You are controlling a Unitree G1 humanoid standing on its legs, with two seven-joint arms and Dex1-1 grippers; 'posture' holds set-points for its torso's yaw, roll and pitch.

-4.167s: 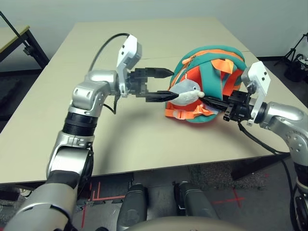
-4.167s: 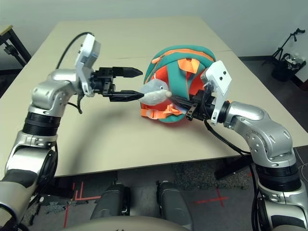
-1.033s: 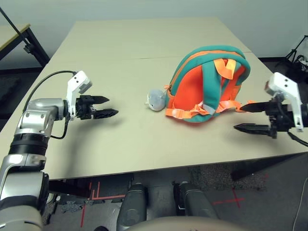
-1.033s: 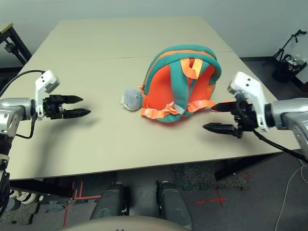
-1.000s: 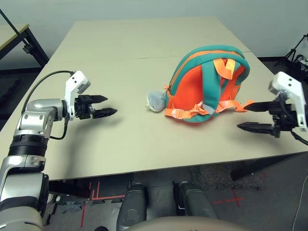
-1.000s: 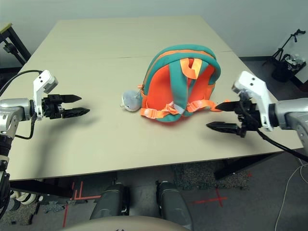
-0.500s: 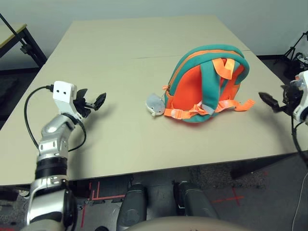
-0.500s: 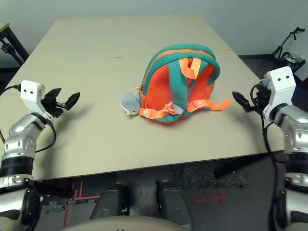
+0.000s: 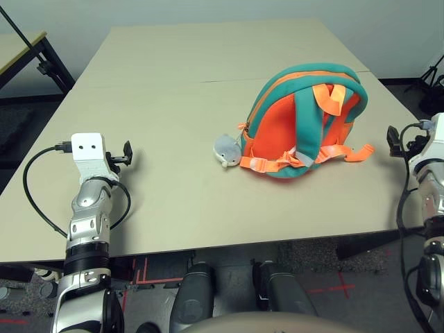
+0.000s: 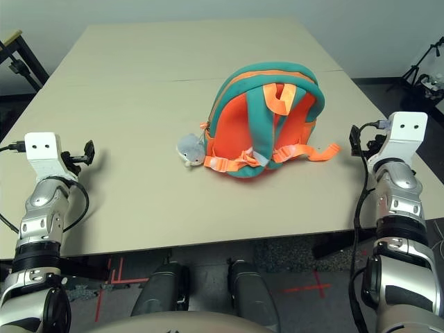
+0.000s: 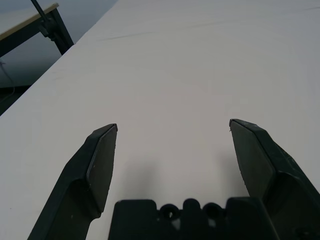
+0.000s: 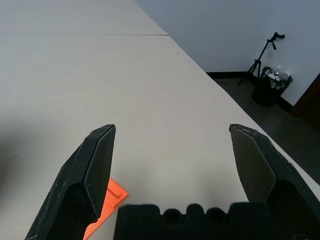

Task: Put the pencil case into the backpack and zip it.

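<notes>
The backpack (image 9: 303,118) lies on the table (image 9: 180,76) right of centre, straps up, top toward twelve o'clock, a grey plush toy (image 9: 226,148) at its nine o'clock (no pencil case shows). The right wrist view and both eye views catch its orange strap end (image 12: 106,201). Left gripper (image 11: 174,145) and right gripper (image 12: 172,147) both spread wide, holding nothing, at the table's sides.

Orange backpack (image 9: 302,121) upright, mid-table.

I saw a beige table (image 9: 173,104) with a seam across it. Behind stood a pale wall (image 9: 208,10). A black tripod (image 12: 260,62) stood on dark floor (image 10: 326,274) marked with red tape (image 10: 111,277).
</notes>
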